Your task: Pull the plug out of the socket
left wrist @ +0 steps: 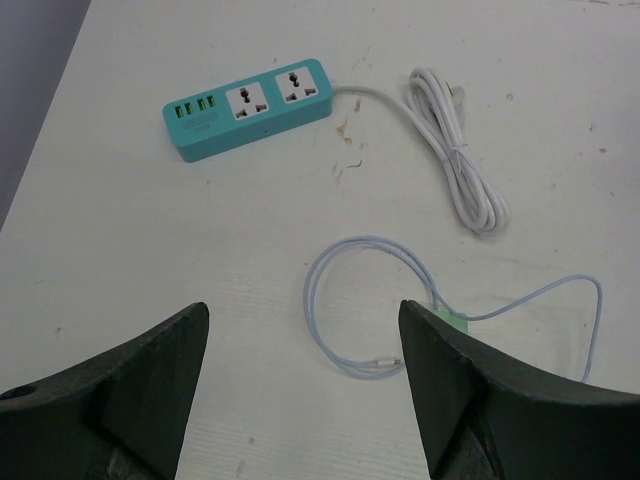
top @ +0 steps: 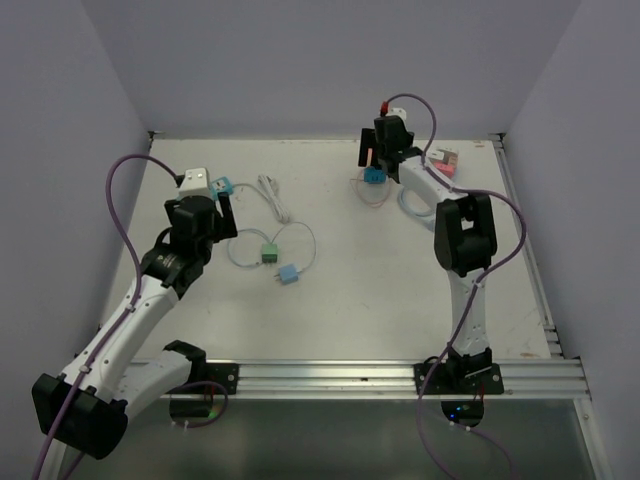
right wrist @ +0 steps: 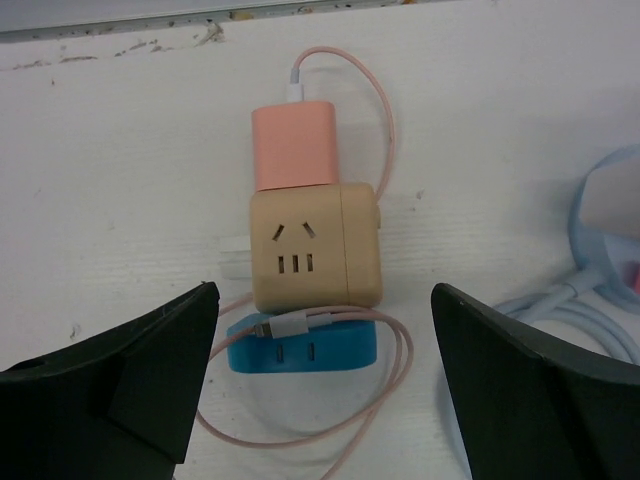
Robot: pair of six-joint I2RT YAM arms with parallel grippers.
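Observation:
A tan cube socket (right wrist: 313, 245) lies on the white table at the back right. A pink plug (right wrist: 293, 145) sits in its far side, and a blue plug (right wrist: 305, 345) is against its near side. A thin pink cable (right wrist: 390, 400) loops around them. My right gripper (right wrist: 322, 300) is open and empty, hovering above with a finger on each side of the blue plug. In the top view the right gripper (top: 385, 150) covers most of the cube, and the blue plug (top: 373, 175) shows below it. My left gripper (left wrist: 302, 310) is open and empty over bare table.
A teal power strip (left wrist: 250, 105) with a coiled white cord (left wrist: 455, 150) lies ahead of the left gripper. A pale blue cable loop (left wrist: 345, 290) and a green plug (left wrist: 450, 322) lie near it, with a light blue plug (top: 288, 273) beside them. A pink box (top: 445, 162) sits at the back right.

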